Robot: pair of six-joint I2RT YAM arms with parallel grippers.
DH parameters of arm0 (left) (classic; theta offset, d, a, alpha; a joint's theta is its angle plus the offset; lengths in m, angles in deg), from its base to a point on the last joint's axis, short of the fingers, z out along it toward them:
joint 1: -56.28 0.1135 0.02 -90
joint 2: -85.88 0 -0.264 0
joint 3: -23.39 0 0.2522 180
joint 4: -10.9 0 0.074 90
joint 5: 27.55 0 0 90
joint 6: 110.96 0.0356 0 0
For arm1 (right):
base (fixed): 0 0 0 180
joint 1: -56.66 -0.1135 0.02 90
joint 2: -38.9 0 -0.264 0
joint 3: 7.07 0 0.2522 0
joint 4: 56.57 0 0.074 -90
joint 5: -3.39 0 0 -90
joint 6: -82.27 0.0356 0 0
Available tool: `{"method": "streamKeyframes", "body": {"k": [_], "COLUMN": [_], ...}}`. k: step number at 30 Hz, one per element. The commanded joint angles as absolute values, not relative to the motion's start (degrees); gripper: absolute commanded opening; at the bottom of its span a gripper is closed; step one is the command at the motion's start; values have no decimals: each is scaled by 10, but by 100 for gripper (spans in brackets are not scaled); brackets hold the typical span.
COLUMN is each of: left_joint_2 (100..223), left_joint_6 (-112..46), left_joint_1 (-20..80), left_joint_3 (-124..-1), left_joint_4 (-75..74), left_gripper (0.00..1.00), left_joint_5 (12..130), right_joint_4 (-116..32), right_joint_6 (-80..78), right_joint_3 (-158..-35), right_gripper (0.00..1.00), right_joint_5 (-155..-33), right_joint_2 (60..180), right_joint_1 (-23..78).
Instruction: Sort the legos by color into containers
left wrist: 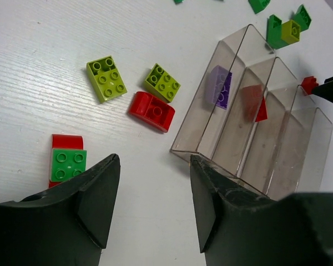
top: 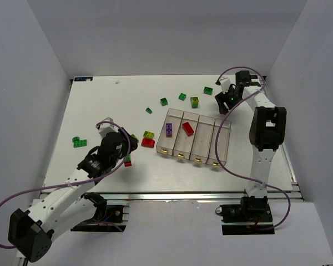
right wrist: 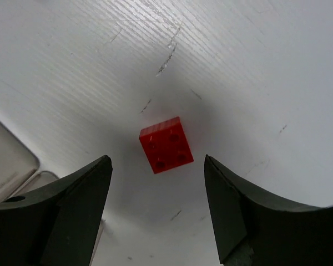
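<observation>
Four containers [top: 204, 136], white table [top: 100, 105], grey walls [top: 155, 33]

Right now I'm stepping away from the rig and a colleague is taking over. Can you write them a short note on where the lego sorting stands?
Left pincer: open, empty, hovering near a red-and-green stacked brick.
Right pincer: open, empty, over a loose red brick by the far end of the containers.
Done: one purple brick is in the leftmost bin, and one red brick is in the next. The other two bins look empty.
Left: the other legos, in red, green and yellow-green, lie loose on the table.
</observation>
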State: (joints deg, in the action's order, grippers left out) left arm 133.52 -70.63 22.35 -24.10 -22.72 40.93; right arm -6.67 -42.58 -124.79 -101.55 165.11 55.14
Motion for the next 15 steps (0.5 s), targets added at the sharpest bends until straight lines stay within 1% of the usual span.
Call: {"method": "streamKeyframes", "body": {"k": [1,6,9,12,13,15], "left_joint_2": [1350,1357,1362,1363,1363,1363], "left_joint_6": [-704,-703,-703,-703,-703,-704], "left_joint_1": [223,223,223,223,223,223], "left_joint_3": [-273,-275,-277,-278,-278,-277], "left_joint_4": [-225,-221,-222,-224,-224,-223], "left_gripper": [64,64,64,64,64,64], "left_joint_5": [413,414,412,410,410,408], "right_joint_4": [-55,-61,-67,-63,-62,-56], "right_joint_6": [-468,-480,-486,-492,-495,-500], "right_joint_3": [-1285,-1293,-1289,-1288,-1288,-1288], "right_gripper": [72,72,69,62,58,52], "right_joint_5": [-1019,-1012,-1011,-1012,-1014,-1016], "right_joint_2": [1680,1699,1701,1705,1706,1708], "right_joint_1": [551,552,552,552,552,552]}}
